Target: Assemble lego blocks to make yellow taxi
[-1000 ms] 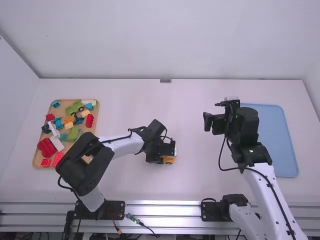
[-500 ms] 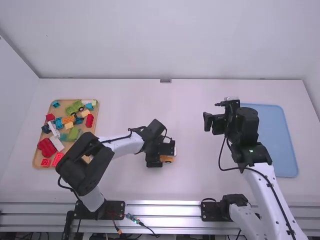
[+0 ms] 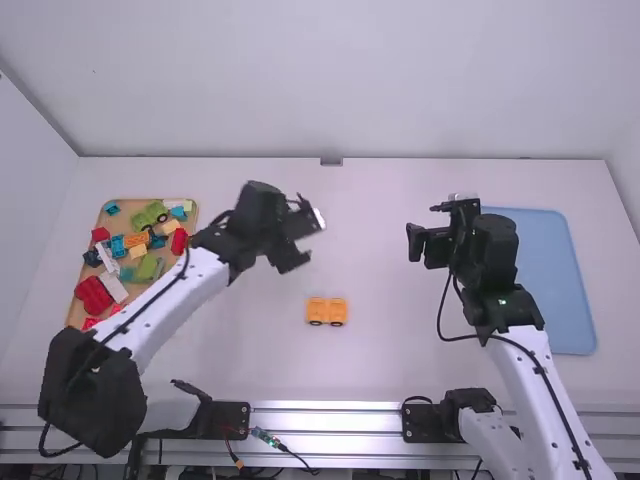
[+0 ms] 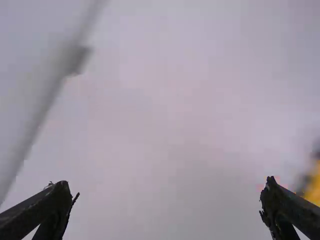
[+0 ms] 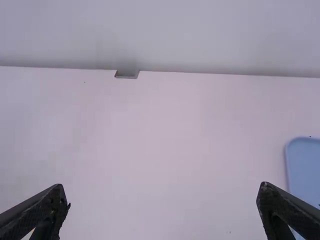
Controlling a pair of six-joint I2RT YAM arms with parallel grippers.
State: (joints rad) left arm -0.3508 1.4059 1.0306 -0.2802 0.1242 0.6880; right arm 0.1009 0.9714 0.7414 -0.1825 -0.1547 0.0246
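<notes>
My left gripper (image 3: 305, 232) hangs over the table, farther from the camera than the orange-yellow wheeled piece (image 3: 326, 311), which rests alone on the table near the middle. In its wrist view the left gripper (image 4: 170, 200) has its fingers wide apart with nothing between them, and a blurred yellow patch (image 4: 314, 187) shows at the edge. Over the right part of the table, beside the blue tray, is my right gripper (image 3: 428, 245). The right gripper (image 5: 162, 200) is open and holds nothing in its wrist view.
A wooden tray (image 3: 190, 202) of mixed blocks, among them red, green, blue, white and orange ones, sits at the left, partly behind the left arm. At the right lies a blue tray (image 3: 550, 270), partly covered by the right arm.
The left gripper has drawn away from the orange-yellow piece, moving up the picture and a little left, so the piece is now uncovered. The right arm has stayed still.
</notes>
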